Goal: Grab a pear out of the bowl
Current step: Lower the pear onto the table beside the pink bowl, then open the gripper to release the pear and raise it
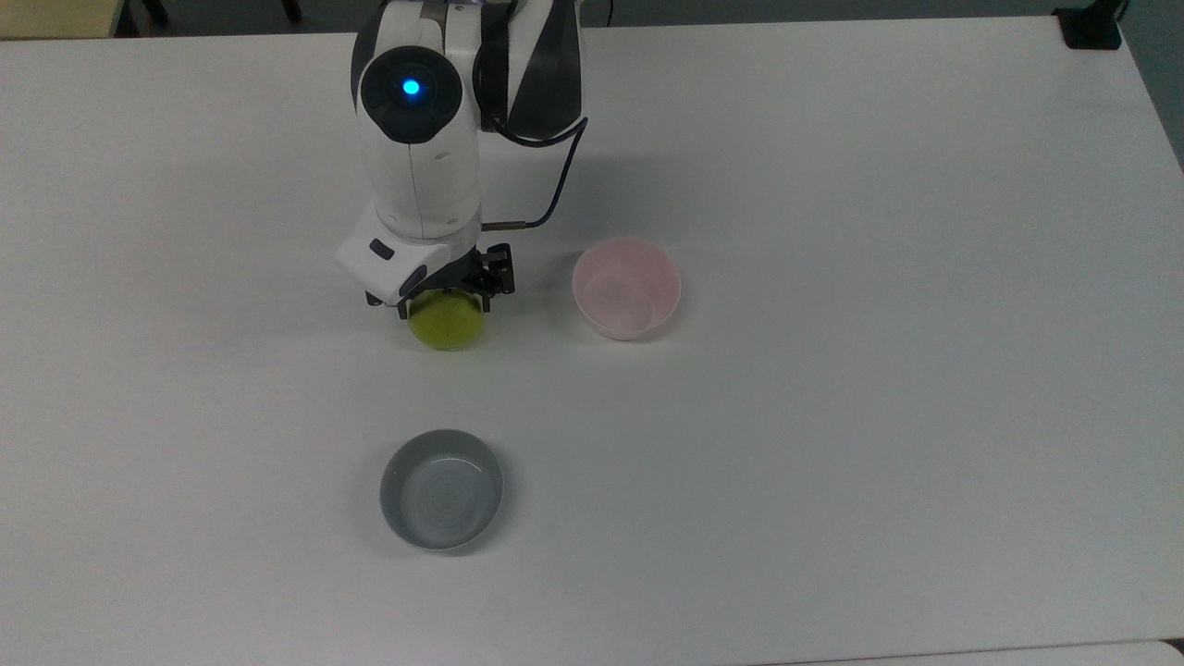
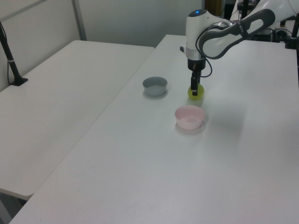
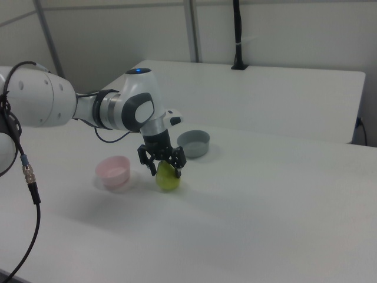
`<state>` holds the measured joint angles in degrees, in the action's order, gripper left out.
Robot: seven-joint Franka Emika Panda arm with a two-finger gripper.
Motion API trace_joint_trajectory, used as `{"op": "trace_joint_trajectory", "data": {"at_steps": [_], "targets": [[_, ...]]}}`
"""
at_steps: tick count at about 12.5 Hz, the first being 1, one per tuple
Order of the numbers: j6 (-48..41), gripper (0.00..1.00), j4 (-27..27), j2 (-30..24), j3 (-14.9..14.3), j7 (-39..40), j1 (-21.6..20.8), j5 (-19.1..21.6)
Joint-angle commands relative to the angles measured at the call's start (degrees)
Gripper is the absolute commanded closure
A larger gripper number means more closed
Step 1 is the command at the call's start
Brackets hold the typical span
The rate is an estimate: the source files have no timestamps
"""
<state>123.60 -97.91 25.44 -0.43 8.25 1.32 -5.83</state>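
Jaws of our gripper (image 3: 162, 164) are opening around the pear (image 1: 446, 325), which rests low at the worktop (image 1: 832, 416), just left of the empty pink bowl (image 1: 626, 287) in the top view. We should finish opening and lift away gently, since rounded fruit may slip. A grey bowl (image 1: 441, 488) sits farther from us; the white surface looks smooth, with a second table (image 2: 56, 102) beyond.
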Motion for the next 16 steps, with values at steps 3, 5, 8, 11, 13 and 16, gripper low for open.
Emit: {"op": "trace_joint_trajectory", "data": {"at_steps": [3,5,8,11,13,16], "targets": [[1.21,0.0,-0.62,-1.09,-0.18,-0.61,-0.26,-0.06],[0.07,0.0,-0.44,-3.2,-0.18,-0.61,-0.09,0.03],[-5.37,0.0,0.44,-6.71,-0.27,-0.61,-0.09,0.03],[-13.77,0.0,2.53,-11.8,-0.27,-0.69,-0.26,0.12],[-18.73,0.0,3.25,-15.15,-0.27,-0.78,-0.35,0.64],[-23.22,0.0,3.25,-19.19,-0.27,-5.85,-0.7,0.73]]}}
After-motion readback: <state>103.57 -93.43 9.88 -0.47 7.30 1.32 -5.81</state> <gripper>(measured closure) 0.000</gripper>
